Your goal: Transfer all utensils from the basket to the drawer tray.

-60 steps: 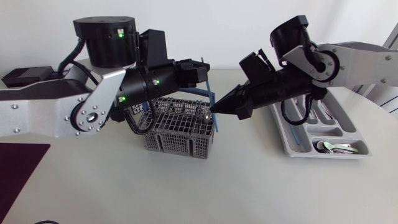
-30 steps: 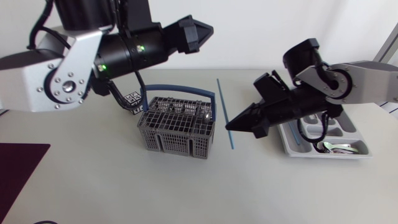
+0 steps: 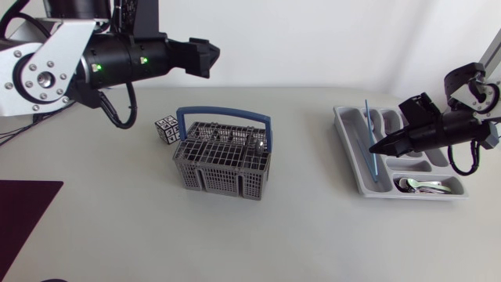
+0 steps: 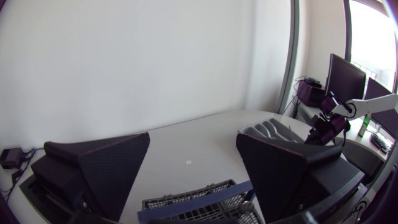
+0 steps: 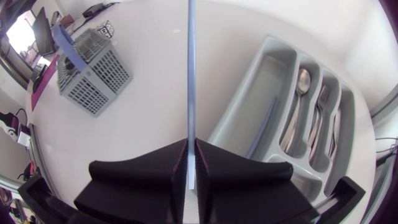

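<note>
The grey wire basket (image 3: 223,163) with a blue handle stands mid-table, a metal utensil (image 3: 255,145) showing inside it. The grey drawer tray (image 3: 356,168) lies at the right. My right gripper (image 3: 373,148) is shut on a thin blue stick (image 3: 368,125), held over the tray's left compartments. In the right wrist view the stick (image 5: 190,81) runs straight ahead from the closed gripper (image 5: 191,142), beside the tray (image 5: 249,93); the basket (image 5: 93,71) is further off. My left gripper (image 3: 211,56) hangs open high above the basket (image 4: 199,202), nothing between its fingers (image 4: 118,168).
A second blue stick (image 5: 262,134) lies in the tray's long compartment, with a spoon (image 5: 301,81) and forks in those beyond. Spoons (image 3: 423,186) fill the front compartment. A small patterned cube (image 3: 166,127) sits left of the basket. A dark mat (image 3: 23,211) covers the front left corner.
My right gripper carried the blue stick from beside the basket rightward to over the tray. My left arm rose and drew back to the left, away from the basket.
</note>
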Controlling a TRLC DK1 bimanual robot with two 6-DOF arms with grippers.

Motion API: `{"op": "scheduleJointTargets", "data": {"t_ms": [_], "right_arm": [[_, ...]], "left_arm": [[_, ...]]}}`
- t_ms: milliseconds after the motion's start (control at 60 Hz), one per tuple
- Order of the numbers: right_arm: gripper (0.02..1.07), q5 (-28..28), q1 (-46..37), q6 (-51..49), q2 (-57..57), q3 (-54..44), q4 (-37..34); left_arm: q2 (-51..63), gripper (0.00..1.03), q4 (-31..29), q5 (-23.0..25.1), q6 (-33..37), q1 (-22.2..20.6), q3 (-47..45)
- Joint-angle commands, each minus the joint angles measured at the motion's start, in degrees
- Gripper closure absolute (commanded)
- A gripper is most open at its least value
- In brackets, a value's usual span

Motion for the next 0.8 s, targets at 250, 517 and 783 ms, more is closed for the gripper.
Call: {"op": "scheduleJointTargets", "data": {"t_ms": [250, 517, 783], "right_arm": [[1.01, 8.9, -1.1, 8.2, 14.8, 7.3, 1.9], [0.51, 11.6, 0.4, 9.5, 15.6, 7.5, 2.0], [0.47, 7.9, 7.9, 11.1, 1.6, 1.3, 2.2]], "left_arm": [[0.3, 0.05, -7.5, -0.5, 9.5, 6.1, -3.5], [2.7, 0.05, -15.3, -0.5, 14.0, 8.6, -4.3], [2.7, 0.08, -16.7, -0.4, 18.3, 12.5, -8.3]]}}
